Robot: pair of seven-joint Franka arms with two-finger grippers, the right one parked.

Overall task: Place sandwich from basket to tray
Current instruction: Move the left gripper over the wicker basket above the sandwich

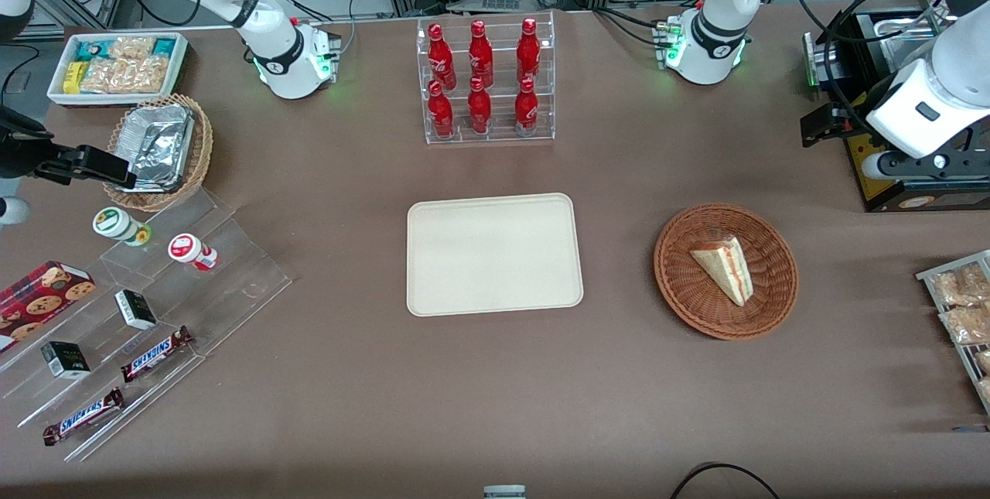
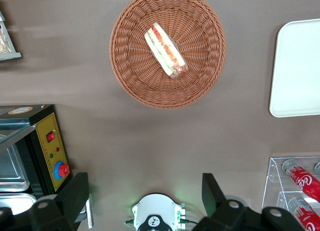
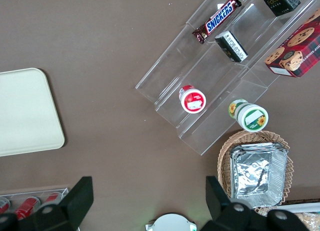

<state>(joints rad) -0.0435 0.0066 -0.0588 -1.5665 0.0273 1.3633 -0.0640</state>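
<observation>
**Wicker basket holds the sandwich; pincer open and high**

Reddish-brown wicker is what you are working with: the basket (image 1: 725,271) sits on the brown counter (image 1: 495,375) toward the working arm's end, and the sandwich (image 1: 723,268) lies inside it, near the middle of the bowl. The wedge lies on its side, with its red and green filling edge showing plainly in the left wrist view (image 2: 166,50). Nothing touches it.

Your pincer (image 2: 145,196) is open, its two dark fingers (image 2: 75,193) spread wide apart with nothing between them. It hangs high above the counter, well apart from the basket (image 2: 167,48), looking down at the left arm's own base. In the front view you see the arm's wrist at the frame's edge, beside a black control box (image 1: 889,166) with a yellow panel.

The tray (image 1: 493,254) lies flat at the middle of the counter, beside the basket with a strip of bare counter between them. Its surface is bare beige. It shows partly in the left wrist view (image 2: 297,66).

Farther from the front camera than the tray stands a clear rack of six red bottles (image 1: 483,81). Toward the parked arm's end you have a tan basket with foil trays (image 1: 158,147), a white bin of snacks (image 1: 116,66), and clear steps (image 1: 155,313) carrying candy bars, small boxes and two cups.
</observation>
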